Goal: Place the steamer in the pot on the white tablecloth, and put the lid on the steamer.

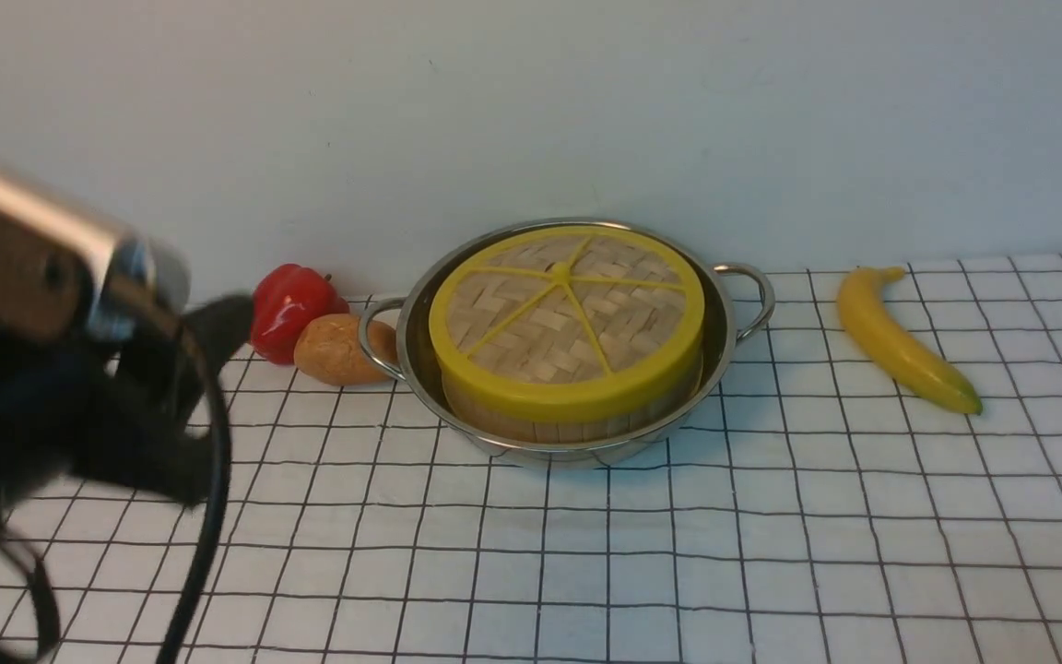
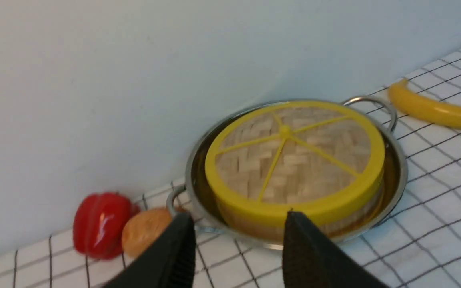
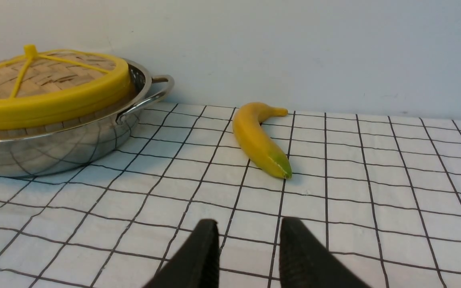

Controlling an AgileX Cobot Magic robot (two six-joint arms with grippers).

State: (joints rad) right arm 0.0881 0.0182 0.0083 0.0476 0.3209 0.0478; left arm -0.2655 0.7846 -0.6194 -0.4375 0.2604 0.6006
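red pepper [image 1: 289, 307], potato [image 1: 339, 349] touching it, banana [image 1: 902, 338] well apart

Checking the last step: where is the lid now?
In the front view the lid sits on the steamer inside the pot, mid-table near the wall, between the potato and banana.

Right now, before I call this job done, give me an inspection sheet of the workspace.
Surface: white tablecloth with black grid, lying flat.
Job's things: steamer sits inside the pot; lid rests on the steamer, roughly centred. Dumplings hidden under the lid.
Clutter: red pepper and potato by the pot's left handle; the potato looks to touch the handle. Banana lies apart on the right.
Grippers: left gripper fingers apart, empty, short of the pot. Right gripper fingers apart, empty, over bare cloth.
Cables: black cable loops off the left arm.
Surroundings: plain pale wall behind.
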